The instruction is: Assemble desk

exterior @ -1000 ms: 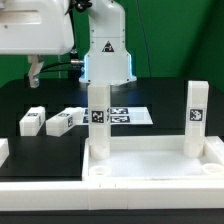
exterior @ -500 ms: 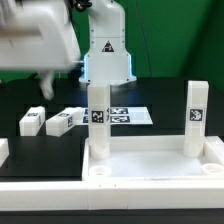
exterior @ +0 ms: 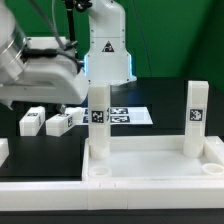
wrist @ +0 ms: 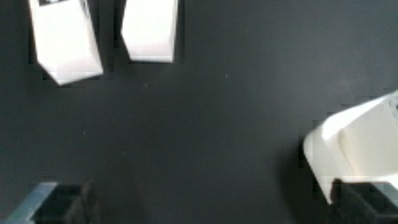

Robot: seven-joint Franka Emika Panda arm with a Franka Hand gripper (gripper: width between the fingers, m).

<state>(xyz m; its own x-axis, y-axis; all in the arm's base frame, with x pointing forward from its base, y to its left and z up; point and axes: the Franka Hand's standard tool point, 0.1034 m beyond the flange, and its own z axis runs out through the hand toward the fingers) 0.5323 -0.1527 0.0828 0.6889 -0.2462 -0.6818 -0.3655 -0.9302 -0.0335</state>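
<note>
The white desk slab (exterior: 150,165) lies at the front, with two square tagged legs standing upright in its far corner sockets, one on the exterior view's left (exterior: 97,115) and one on its right (exterior: 195,115). Two loose legs lie flat on the black table at the exterior view's left (exterior: 32,122) (exterior: 62,122). Both also show in the wrist view (wrist: 68,45) (wrist: 148,30). My gripper (wrist: 214,192) is open, with dark fingertips (wrist: 59,203) wide apart and nothing between them, above bare table short of the loose legs. My arm (exterior: 40,65) covers the gripper in the exterior view.
The marker board (exterior: 128,116) lies behind the slab, near the robot base (exterior: 108,55). A rounded white corner (wrist: 356,140) reaches into the wrist view close to one finger. A small white piece (exterior: 3,150) sits at the exterior view's left edge.
The arm has swung down and toward the exterior view's right, now hanging low over bare table short of the loose legs. The legs and the slab have not moved.
</note>
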